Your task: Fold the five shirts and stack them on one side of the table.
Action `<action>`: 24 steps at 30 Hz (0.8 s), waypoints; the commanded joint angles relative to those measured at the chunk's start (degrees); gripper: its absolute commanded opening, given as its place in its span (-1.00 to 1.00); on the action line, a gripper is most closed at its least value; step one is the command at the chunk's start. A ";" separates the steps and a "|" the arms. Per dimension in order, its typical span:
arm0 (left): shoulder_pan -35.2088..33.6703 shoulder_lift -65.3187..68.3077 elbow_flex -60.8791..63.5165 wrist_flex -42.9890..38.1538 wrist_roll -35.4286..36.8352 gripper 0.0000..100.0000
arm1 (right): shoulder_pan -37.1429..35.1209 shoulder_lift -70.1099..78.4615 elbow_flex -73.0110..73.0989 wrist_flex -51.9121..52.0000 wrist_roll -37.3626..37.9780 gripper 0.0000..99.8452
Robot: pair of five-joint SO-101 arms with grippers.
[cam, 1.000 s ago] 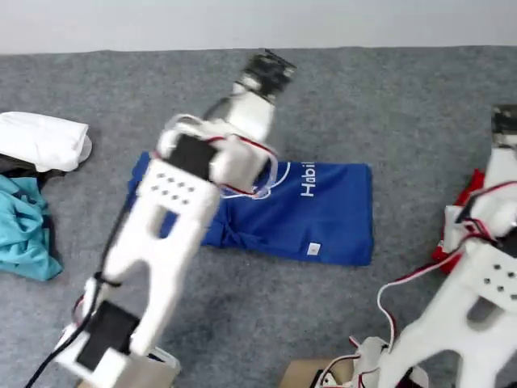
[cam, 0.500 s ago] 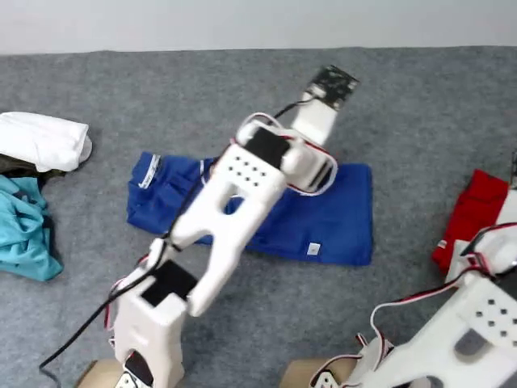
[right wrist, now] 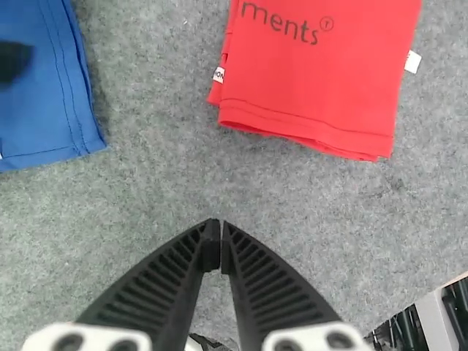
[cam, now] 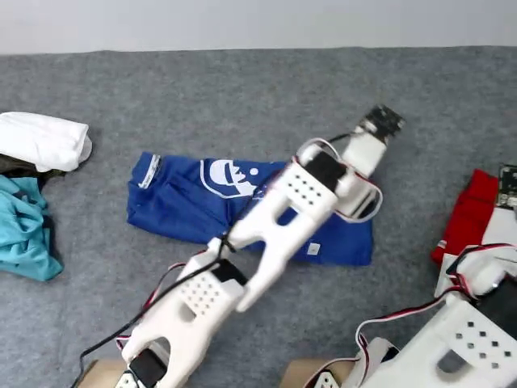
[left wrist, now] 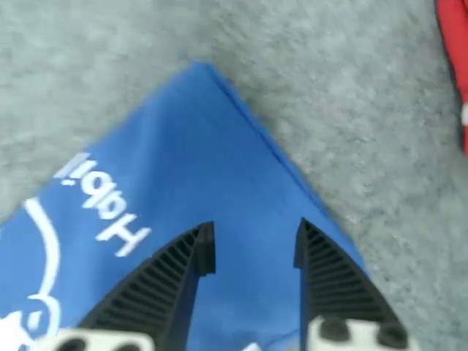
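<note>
Your left hand (left wrist: pixel 254 241) hangs, fingers apart, over the blue shirt (left wrist: pixel 183 161) near its corner. Your right hand (right wrist: pixel 220 238), fingers together, is above the desk (right wrist: pixel 146 175), with the red shirt (right wrist: pixel 314 73) just ahead.

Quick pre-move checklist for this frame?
1. Left tool open: ok, jaws apart over the blue shirt near its corner.
2. Right tool free: ok, shut on nothing, over bare table.
3. Red shirt folded: ok.
4. Teal shirt folded: not ok, crumpled.
5. Shirts stacked on one side: not ok, blue and red lie apart.
6. Five shirts present: cannot tell; dark cloth beneath the white shirt is unclear.
</note>
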 commanded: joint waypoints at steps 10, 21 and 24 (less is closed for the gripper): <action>4.13 12.13 -17.89 5.71 0.35 -0.62 | 0.48 -0.84 -0.26 2.15 -0.26 -0.97; 3.87 15.65 -18.51 7.12 -0.18 -0.63 | 0.48 -0.92 -0.26 2.15 -0.26 -0.97; 3.87 15.91 -18.51 8.62 -1.32 -0.67 | 0.48 -0.92 -0.35 2.15 -0.26 -0.97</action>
